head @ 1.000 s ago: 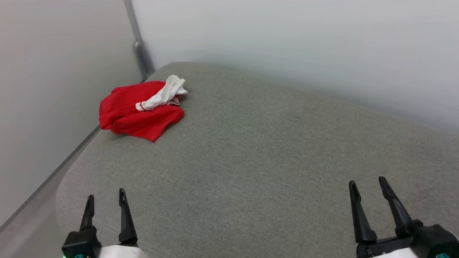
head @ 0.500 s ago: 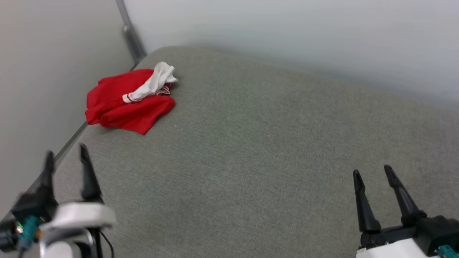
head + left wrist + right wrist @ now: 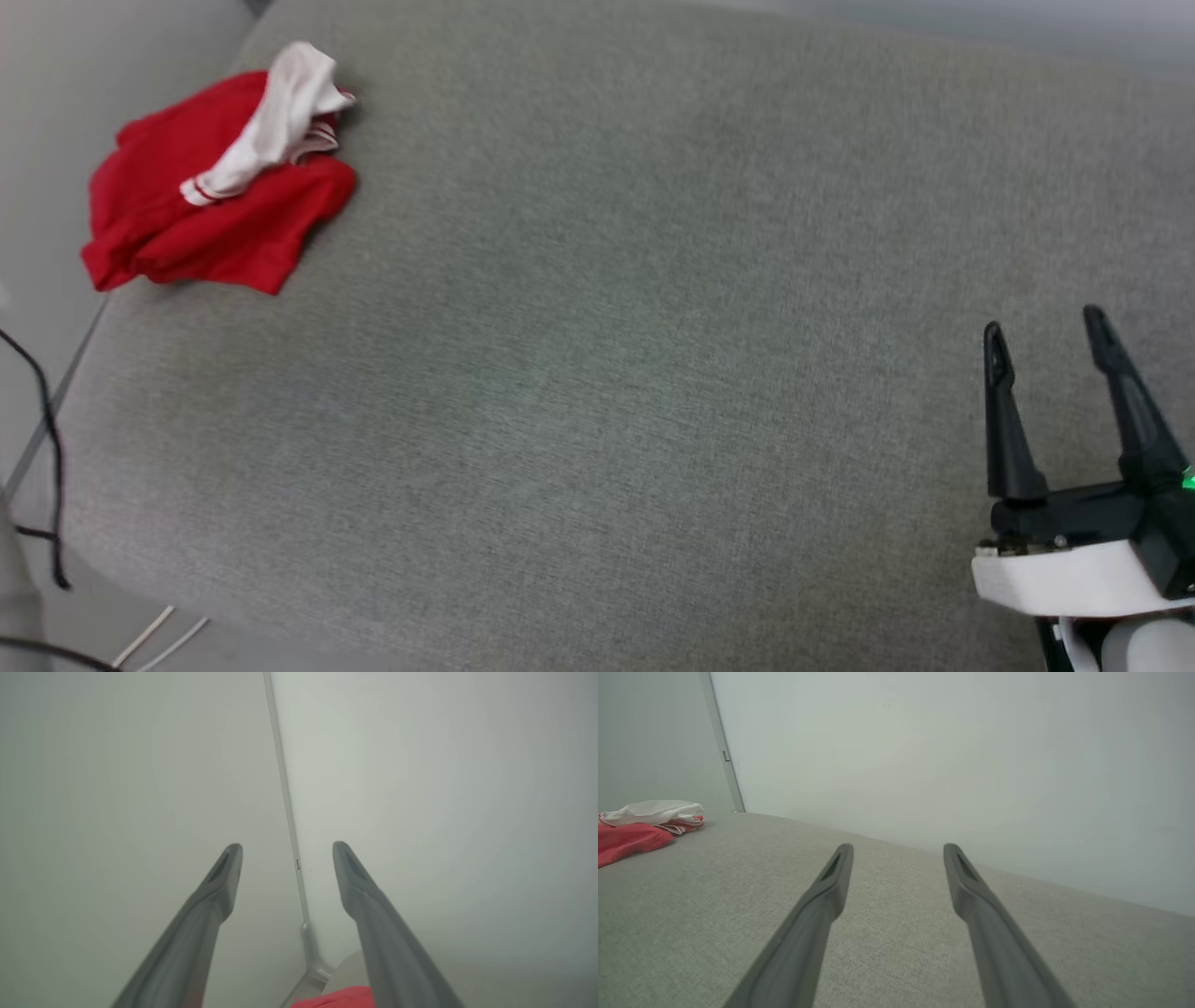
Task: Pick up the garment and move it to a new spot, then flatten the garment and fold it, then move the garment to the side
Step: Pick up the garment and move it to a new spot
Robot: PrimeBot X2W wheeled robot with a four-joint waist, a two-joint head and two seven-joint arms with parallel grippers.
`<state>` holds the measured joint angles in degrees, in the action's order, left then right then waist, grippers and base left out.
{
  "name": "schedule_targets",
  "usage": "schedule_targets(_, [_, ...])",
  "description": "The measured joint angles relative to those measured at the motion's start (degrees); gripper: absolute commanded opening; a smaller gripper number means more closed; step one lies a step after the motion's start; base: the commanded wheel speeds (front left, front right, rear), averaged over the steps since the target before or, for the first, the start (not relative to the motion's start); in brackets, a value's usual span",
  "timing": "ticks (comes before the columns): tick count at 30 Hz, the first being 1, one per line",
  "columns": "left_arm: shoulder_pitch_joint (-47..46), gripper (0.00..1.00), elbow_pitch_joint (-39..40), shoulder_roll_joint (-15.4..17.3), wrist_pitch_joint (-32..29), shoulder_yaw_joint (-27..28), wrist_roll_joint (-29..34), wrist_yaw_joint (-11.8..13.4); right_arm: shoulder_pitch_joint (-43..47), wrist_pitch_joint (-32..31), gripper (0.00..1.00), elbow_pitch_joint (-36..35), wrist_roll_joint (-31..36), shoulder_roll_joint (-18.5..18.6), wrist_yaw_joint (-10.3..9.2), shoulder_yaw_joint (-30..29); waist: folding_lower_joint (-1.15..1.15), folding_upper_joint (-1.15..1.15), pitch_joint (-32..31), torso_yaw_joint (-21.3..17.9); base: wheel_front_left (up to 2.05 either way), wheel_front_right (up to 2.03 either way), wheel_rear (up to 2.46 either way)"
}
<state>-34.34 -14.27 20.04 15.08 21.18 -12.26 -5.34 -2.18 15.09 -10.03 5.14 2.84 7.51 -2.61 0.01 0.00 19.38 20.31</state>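
The garment (image 3: 215, 187) lies crumpled at the far left corner of the grey upholstered surface (image 3: 607, 355), close to its left edge. The red body is bunched into a heap, and a white sleeve with red-striped trim is draped across its top. The right gripper (image 3: 1043, 322) is positioned over the near right part of the surface, well apart from the garment. Its two dark fingers stand spread, with nothing between them. The left gripper (image 3: 287, 847) is likewise spread wide and empty. Its fingers point toward the corner where two pale walls meet along a vertical grey strip (image 3: 285, 788), and a sliver of red fabric shows at the bottom edge of the left wrist view. A black cable (image 3: 42, 401) hangs beside the left edge of the surface.
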Motion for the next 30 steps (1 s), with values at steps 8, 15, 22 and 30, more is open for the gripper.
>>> schedule_targets(8, [-13.6,1.0,-13.8,8.3,-3.0,-4.1,-4.4,-1.7,-2.8,0.0,1.0,-4.1,3.5,0.1,0.0,-1.2,0.01,0.0,8.7,-1.5,0.0,0.0,0.0])
schedule_targets(15, [-19.9,1.0,-22.9,14.6,-12.6,-15.9,-13.7,-2.0,-4.5,0.0,1.0,-7.8,4.4,1.2,0.0,-2.0,0.01,0.0,14.8,-2.5,0.0,0.0,0.0])
schedule_targets(22, [-20.1,1.0,-25.4,19.1,-27.7,-27.7,-29.1,-2.1,-5.0,0.0,1.0,-9.6,4.8,1.7,0.0,-2.6,0.0,0.0,18.0,-4.0,0.0,0.0,0.0])
schedule_targets(30, [-19.8,1.0,-27.2,23.4,-43.7,-36.2,-42.0,-2.0,-5.1,0.0,1.0,-11.4,5.2,2.3,0.0,-3.4,0.0,0.0,20.8,-5.1,0.0,0.0,0.0])
